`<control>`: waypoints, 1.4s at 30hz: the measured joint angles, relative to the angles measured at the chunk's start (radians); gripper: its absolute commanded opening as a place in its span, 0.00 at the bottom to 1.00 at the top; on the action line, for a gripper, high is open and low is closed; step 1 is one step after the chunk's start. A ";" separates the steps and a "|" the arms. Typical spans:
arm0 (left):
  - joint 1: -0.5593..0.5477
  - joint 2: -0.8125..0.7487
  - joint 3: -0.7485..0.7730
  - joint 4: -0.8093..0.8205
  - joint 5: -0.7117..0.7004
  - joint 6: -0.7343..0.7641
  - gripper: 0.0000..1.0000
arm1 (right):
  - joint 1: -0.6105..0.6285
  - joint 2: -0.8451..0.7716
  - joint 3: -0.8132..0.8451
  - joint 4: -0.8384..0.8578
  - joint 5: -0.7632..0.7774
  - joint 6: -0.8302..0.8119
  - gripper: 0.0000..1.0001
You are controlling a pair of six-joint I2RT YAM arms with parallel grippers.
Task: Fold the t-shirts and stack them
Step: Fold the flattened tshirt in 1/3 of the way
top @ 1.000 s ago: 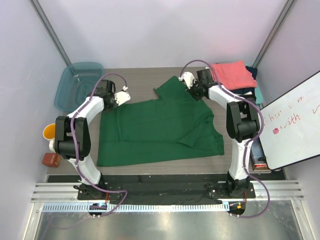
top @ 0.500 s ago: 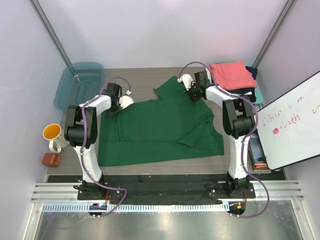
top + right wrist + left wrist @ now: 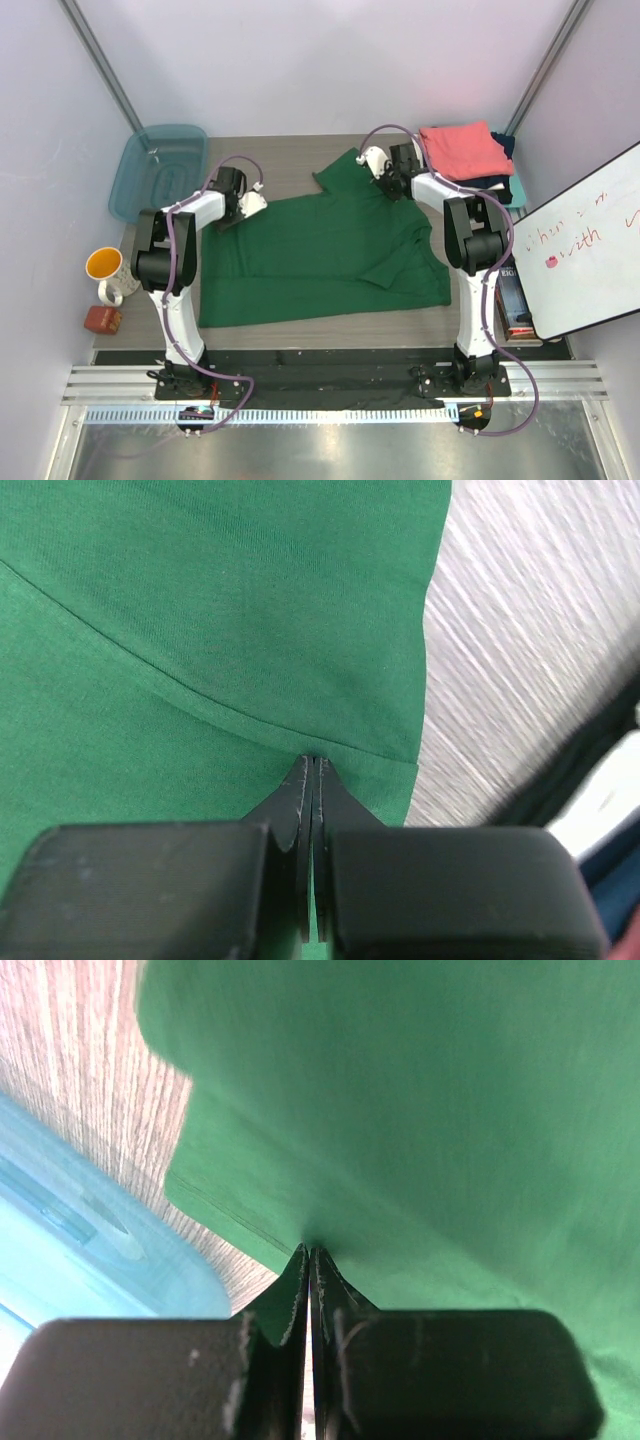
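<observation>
A dark green t-shirt (image 3: 320, 250) lies spread on the wooden table, one sleeve folded onto its right side. My left gripper (image 3: 246, 206) is shut on the shirt's far left edge; in the left wrist view the fingertips (image 3: 310, 1252) pinch the green cloth (image 3: 400, 1110). At the far right edge, beside the upper sleeve, my right gripper (image 3: 386, 176) is shut on the cloth; its tips (image 3: 313, 762) bite the hem (image 3: 200, 610). A stack of folded t-shirts, coral-pink on top (image 3: 462, 148), sits at the far right corner.
A translucent teal tub (image 3: 155, 170) stands at the far left, also in the left wrist view as the tub (image 3: 70, 1260). An orange-and-white mug (image 3: 103, 268) and a small brown object (image 3: 102, 318) sit at the left edge. A whiteboard (image 3: 585, 245) leans at the right.
The left arm's elbow has swung in and its gripper has moved down. The shirt's far edge is pulled straighter and the cloth has slid a little to the right.
</observation>
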 measured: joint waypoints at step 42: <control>-0.099 -0.426 -0.360 -0.154 0.145 0.209 0.41 | 0.056 -0.618 -0.441 -0.359 -0.085 -0.418 0.43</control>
